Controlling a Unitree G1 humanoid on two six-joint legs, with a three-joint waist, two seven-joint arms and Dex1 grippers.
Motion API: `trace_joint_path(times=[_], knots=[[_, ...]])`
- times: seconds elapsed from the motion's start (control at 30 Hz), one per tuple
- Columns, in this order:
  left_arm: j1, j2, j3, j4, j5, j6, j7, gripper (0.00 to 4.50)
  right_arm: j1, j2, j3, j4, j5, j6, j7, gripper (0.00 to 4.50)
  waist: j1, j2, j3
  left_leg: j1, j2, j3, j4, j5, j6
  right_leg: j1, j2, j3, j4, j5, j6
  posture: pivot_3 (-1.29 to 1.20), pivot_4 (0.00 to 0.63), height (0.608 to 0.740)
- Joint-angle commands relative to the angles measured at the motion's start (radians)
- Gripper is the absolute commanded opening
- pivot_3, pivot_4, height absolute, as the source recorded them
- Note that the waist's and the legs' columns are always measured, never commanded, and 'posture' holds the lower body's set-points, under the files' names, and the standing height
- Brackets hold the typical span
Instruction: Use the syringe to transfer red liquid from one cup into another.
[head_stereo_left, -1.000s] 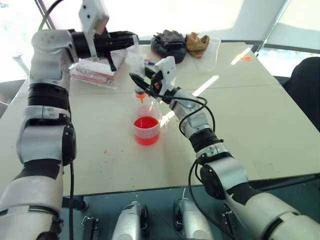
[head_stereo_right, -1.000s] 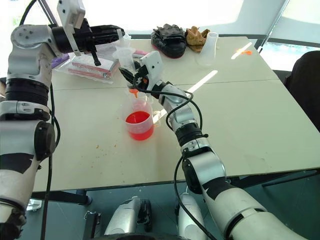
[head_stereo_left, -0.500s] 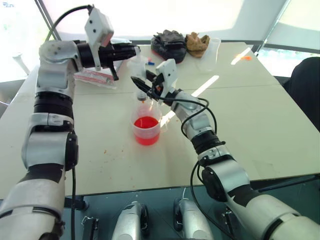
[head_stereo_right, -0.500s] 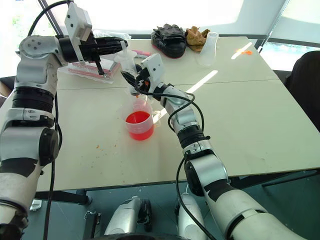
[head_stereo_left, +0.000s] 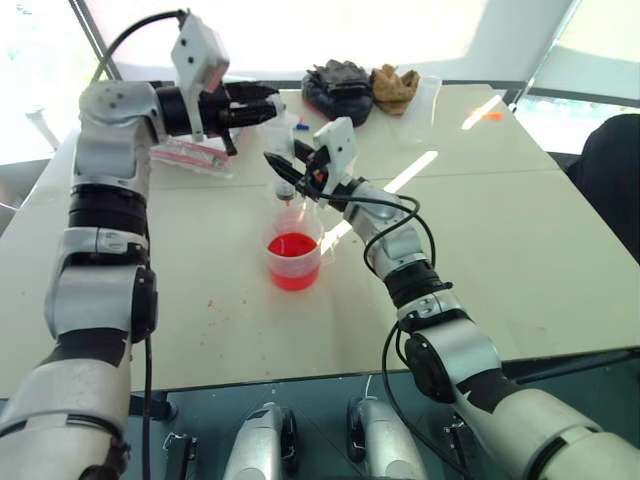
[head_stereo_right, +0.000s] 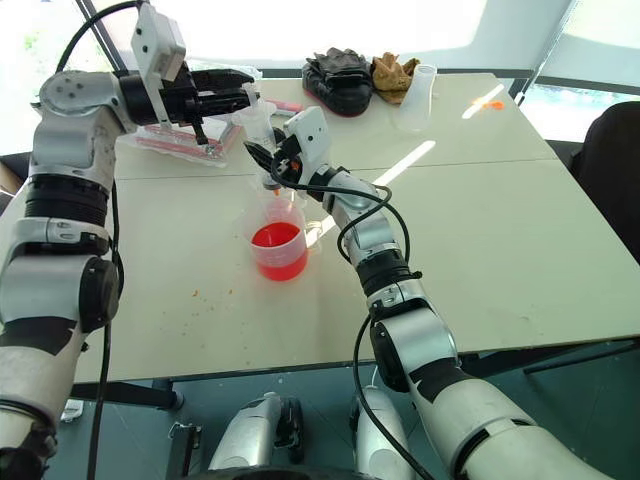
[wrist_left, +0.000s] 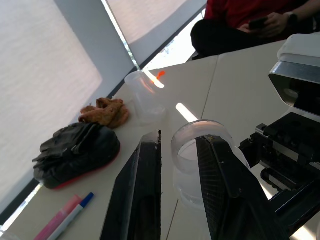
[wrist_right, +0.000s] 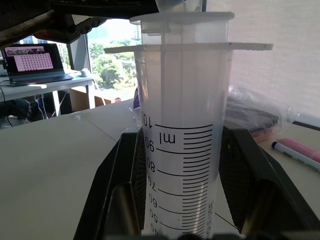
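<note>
Above the short cup (head_stereo_left: 294, 258) with its red liquid (head_stereo_left: 293, 247), the right gripper (head_stereo_left: 287, 168) is clamped on the barrel of the syringe (head_stereo_left: 283, 150), which stands upright with its orange tip (head_stereo_left: 285, 198) just over the cup's rim. Level with the syringe's top, the left gripper (head_stereo_left: 262, 104) has its black fingers (wrist_left: 145, 185) parted on either side of the white plunger head (wrist_left: 200, 145); contact cannot be judged. Farther back on the table (head_stereo_left: 500, 250) lie a wrapped pink packet (head_stereo_left: 190, 152), a pink pen and a white one with a blue cap, a black glove (head_stereo_left: 338, 85), a brown rag (head_stereo_left: 395, 86) and the taller cup (head_stereo_right: 418, 92). At the far right sits a person (wrist_left: 250, 22).
</note>
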Motion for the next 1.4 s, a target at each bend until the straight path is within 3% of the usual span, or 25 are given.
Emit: trace_joint_path(times=[0.03,0.1,0.4,0.57,0.67,0.87,0.93,1.1,1.4], knots=[[-0.012,-0.001,-0.014,0.002,-0.001,0.018,-0.012,2.18,-0.058,0.002,-0.030,-0.091,0.024,-0.050,-0.020,1.47,0.001,0.000,0.000,0.000,0.000,0.000,0.000,0.000,0.000,0.000,0.000,0.000,0.000,0.000,0.000,0.00,0.150,0.740],[-0.029,0.005,0.001,-0.006,-0.019,0.043,-0.013,2.55,-0.059,0.001,-0.032,-0.091,0.025,-0.051,-0.022,1.47,0.002,0.000,0.000,0.000,0.000,0.000,0.000,0.000,0.000,0.000,0.000,0.000,0.000,0.000,0.000,0.00,0.150,0.740],[-0.074,0.089,0.087,-0.116,-0.134,0.225,-0.017,2.55,-0.056,0.003,-0.058,-0.121,0.057,-0.021,-0.026,1.47,-0.002,0.000,0.000,0.000,0.000,0.000,0.000,0.000,0.000,0.000,0.000,0.000,0.000,0.000,0.000,0.00,0.150,0.740],[-0.013,0.177,0.125,-0.248,-0.183,0.350,-0.001,2.55,-0.050,-0.007,-0.083,-0.200,0.109,0.045,-0.033,1.47,-0.001,0.000,0.000,0.000,0.001,0.000,0.000,0.000,0.000,0.000,0.000,0.000,0.000,0.000,0.000,0.00,0.150,0.740],[0.100,0.241,0.167,-0.385,-0.215,0.453,0.043,2.55,-0.056,-0.048,-0.118,-0.290,0.161,0.134,-0.041,1.47,0.000,0.000,0.000,0.000,0.001,0.000,0.000,0.000,0.000,0.000,0.000,0.000,0.001,0.000,0.000,0.00,0.150,0.740],[0.434,0.304,0.289,-0.781,-0.324,0.692,0.186,2.55,-0.103,-0.334,-0.209,-0.513,0.302,0.561,-0.044,1.47,0.017,0.000,0.001,-0.001,0.000,-0.002,0.001,0.000,0.000,0.000,-0.001,0.000,0.000,0.000,0.000,0.00,0.150,0.740],[0.559,0.309,0.325,-0.925,-0.358,0.753,0.227,2.55,-0.115,-0.486,-0.172,-0.531,0.316,0.771,0.024,1.47,0.021,0.000,0.001,-0.001,0.000,-0.002,0.000,-0.001,0.000,0.000,-0.002,0.001,-0.002,-0.001,-0.002,0.00,0.150,0.740],[0.697,0.286,0.444,-1.188,-0.524,0.954,0.356,2.55,-0.135,-0.729,-0.078,-0.458,0.356,1.210,0.145,1.47,0.024,0.000,0.001,0.000,0.001,-0.001,0.000,-0.004,0.006,-0.001,-0.002,0.001,-0.003,-0.004,-0.008,0.00,0.150,0.740],[0.795,0.162,0.450,-1.323,-0.657,1.005,0.561,2.55,-0.095,-0.748,0.041,-0.271,0.344,1.462,0.212,1.47,0.027,0.001,0.000,0.001,0.001,0.000,0.000,-0.004,0.006,-0.001,-0.001,0.001,-0.002,-0.004,-0.008,0.00,0.150,0.740]])
